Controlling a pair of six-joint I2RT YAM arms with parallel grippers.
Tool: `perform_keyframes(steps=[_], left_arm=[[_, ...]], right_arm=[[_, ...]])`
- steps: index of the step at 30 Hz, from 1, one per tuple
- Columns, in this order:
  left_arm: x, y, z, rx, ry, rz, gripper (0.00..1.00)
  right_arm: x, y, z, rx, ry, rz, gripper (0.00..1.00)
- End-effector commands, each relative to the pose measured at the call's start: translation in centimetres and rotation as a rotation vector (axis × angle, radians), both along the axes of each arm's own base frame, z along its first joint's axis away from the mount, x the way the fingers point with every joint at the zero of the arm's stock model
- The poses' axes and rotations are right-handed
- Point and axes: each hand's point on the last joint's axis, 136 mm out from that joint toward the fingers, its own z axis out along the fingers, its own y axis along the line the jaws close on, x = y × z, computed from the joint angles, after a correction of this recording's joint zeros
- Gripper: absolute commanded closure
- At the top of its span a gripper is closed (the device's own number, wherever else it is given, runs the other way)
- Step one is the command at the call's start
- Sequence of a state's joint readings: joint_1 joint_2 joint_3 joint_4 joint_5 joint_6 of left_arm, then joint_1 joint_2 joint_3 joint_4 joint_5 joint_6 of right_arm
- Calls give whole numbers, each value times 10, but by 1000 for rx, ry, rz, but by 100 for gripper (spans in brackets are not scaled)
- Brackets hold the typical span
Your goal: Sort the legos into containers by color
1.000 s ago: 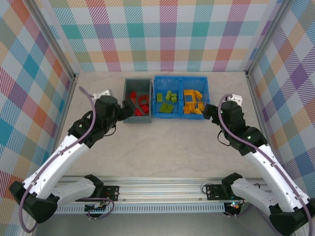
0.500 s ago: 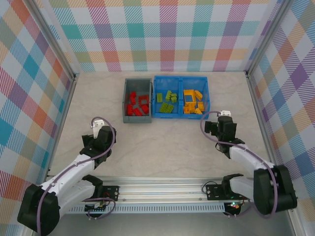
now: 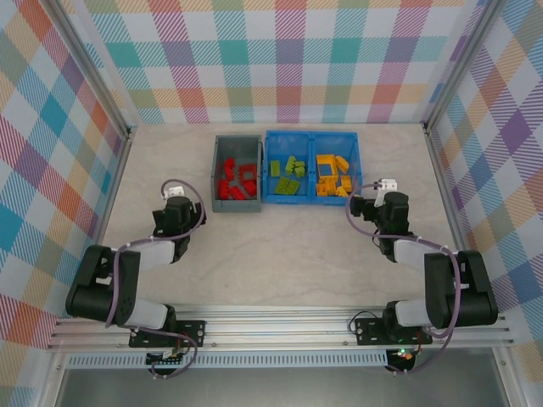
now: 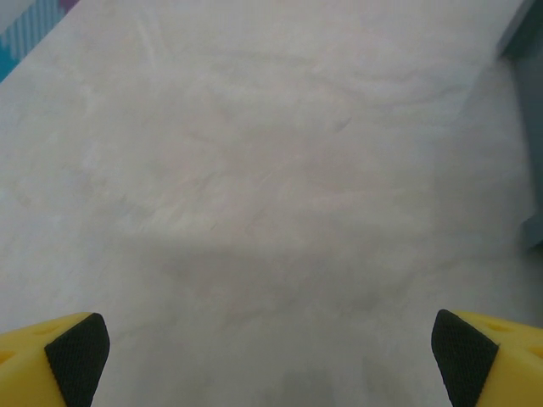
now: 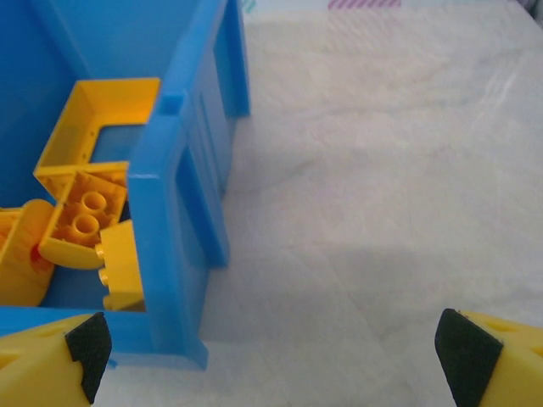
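Red legos (image 3: 237, 180) lie in the grey container (image 3: 214, 182). The blue container (image 3: 312, 200) holds lime green legos (image 3: 290, 174) in its left compartment and yellow-orange legos (image 3: 333, 176) in its right one. My left gripper (image 3: 176, 205) sits low on the table, left of and nearer than the grey bin. It is open (image 4: 271, 356) over bare tabletop. My right gripper (image 3: 372, 203) rests just off the blue bin's near right corner (image 5: 170, 212), open (image 5: 271, 356) and holding nothing. Yellow bricks (image 5: 85, 208) and an open frame (image 5: 93, 127) show inside that bin.
Both arms are folded back low, with their elbows near the table's front rail (image 3: 280, 326). Plaid walls close in the back and both sides. The grey bin's side (image 4: 528, 34) shows at the right edge of the left wrist view.
Both arms have drawn back from the bins and folded down. The left gripper left the grey bin's side. The right one stays near the blue bin's corner. Both stayed open.
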State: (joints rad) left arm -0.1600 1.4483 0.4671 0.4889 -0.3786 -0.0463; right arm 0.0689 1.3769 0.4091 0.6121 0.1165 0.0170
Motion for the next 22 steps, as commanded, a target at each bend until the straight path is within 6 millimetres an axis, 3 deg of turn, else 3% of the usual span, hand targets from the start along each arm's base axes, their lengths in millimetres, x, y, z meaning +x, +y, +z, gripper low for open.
perform_keyframes(steps=[1, 4, 22], left_arm=[[24, -4, 16, -6, -105, -66, 0], [17, 4, 9, -33, -145, -40, 0], [18, 5, 4, -46, -156, -43, 0]], right_arm=[[12, 1, 8, 7, -86, 34, 0], [12, 0, -8, 7, -93, 30, 0], [18, -10, -9, 22, -59, -15, 0]])
